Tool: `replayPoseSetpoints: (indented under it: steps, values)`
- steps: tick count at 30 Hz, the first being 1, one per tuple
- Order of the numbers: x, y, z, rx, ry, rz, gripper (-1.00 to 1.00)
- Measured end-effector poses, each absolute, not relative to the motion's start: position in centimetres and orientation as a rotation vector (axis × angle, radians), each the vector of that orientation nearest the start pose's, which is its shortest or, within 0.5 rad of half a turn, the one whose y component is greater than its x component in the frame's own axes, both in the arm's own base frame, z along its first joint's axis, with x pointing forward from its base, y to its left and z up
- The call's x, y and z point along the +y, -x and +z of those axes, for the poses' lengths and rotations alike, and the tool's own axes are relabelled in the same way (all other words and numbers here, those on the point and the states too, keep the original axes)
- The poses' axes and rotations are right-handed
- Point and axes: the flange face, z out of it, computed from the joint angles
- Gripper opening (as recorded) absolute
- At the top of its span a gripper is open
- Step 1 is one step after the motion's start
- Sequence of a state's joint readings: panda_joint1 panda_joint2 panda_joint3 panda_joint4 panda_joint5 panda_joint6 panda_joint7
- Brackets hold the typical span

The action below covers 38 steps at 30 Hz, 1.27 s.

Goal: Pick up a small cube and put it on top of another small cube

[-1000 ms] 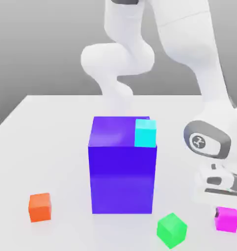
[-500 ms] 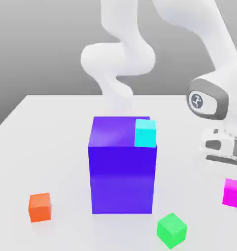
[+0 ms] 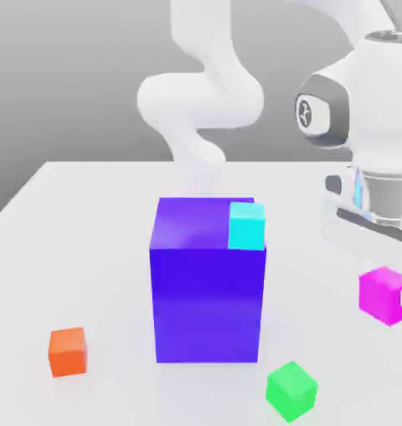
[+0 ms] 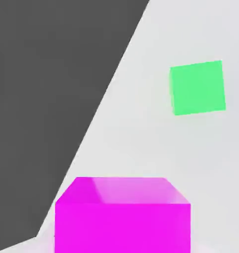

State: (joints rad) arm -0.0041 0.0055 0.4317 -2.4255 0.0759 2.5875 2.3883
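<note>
I count four small cubes and one big block, all plain and matte: one magenta cube (image 3: 380,294), one green cube (image 3: 290,390), one orange cube (image 3: 68,351), one cyan cube (image 3: 246,225) at the tall blue-purple block's (image 3: 207,291) top. My gripper (image 3: 393,301) is clamped on the magenta cube, lifted off the white table (image 3: 87,233) at 3 o'clock of the block.

small cube (image 4: 122,215) — edge-cropped (below)

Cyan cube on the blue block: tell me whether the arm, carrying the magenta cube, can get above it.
Probably yes. The cyan cube sits uncovered atop the blue block, with open space above; the magenta cube is held off the table.
</note>
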Motion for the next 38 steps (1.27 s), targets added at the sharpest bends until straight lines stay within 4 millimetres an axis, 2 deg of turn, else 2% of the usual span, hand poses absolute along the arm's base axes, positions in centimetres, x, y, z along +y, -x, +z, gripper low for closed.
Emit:
replayPoseSetpoints:
  steps: [5, 11, 16, 28, 29, 38]
  values:
    - [19.0, -45.8, 31.9, 2.693, 1.302, 0.027, -1.0]
    - [17.0, -45.9, 30.2, 2.878, 0.949, 0.019, -1.0]
    - [15.9, -46.3, 30.3, 2.884, 0.916, 0.015, -1.0]
    - [15.2, -46.7, 30.3, 2.88, 0.889, 0.009, -1.0]
    - [15.2, -46.7, 30.4, 2.88, 0.887, 0.008, 1.0]
    - [15.0, -46.8, 30.4, 2.881, 0.883, 0.008, 1.0]
